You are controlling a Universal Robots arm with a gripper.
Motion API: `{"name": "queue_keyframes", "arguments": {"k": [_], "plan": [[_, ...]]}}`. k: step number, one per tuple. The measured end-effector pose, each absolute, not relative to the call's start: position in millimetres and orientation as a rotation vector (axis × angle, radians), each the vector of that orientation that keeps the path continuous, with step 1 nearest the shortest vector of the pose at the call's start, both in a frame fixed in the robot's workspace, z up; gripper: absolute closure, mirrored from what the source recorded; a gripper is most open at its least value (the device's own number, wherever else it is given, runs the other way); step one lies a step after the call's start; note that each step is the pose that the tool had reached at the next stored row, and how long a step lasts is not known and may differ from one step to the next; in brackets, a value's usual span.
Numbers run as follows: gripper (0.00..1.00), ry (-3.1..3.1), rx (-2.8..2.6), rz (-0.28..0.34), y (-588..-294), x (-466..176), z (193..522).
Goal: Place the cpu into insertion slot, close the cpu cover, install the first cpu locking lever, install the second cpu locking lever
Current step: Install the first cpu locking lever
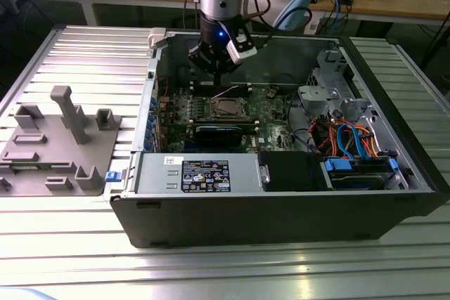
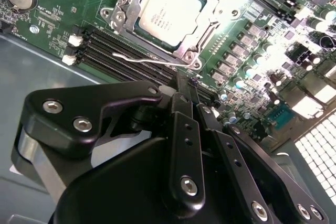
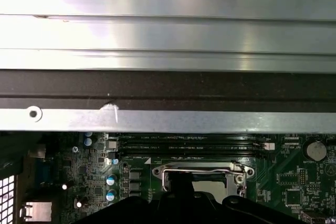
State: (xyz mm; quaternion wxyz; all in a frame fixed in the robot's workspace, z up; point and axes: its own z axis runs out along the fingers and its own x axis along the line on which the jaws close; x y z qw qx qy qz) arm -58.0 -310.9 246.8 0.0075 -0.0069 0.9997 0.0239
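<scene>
The cpu [image 2: 170, 11] lies flat in the insertion slot [image 1: 228, 108], its silvery top showing through the window of the cpu cover [image 2: 212, 22], which is folded down over it. A thin wire locking lever [image 2: 152, 59] runs along the socket's side next to the memory slots. My gripper [image 2: 188, 82] hangs above the board beside the socket, toward the case's back wall, fingers together and holding nothing. In the exterior view the gripper [image 1: 211, 68] is just behind the socket. The first wrist view shows the cover frame [image 3: 202, 174] beyond the gripper body.
The open computer case [image 1: 281, 209] lies on a ribbed aluminium table. A black block [image 1: 223, 133] sits in front of the socket, with a power supply [image 1: 204, 173] nearer. Drive bays with blue cables [image 1: 358, 149] fill the exterior view's right. A grey fixture [image 1: 63, 138] stands outside on that view's left.
</scene>
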Motion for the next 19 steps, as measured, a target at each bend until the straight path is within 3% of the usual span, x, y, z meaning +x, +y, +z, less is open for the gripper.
{"name": "queue_keyframes", "arguments": {"k": [19], "plan": [[0.89, 3.126, -0.016, 0.075, -310.9, -57.0, 243.4]]}}
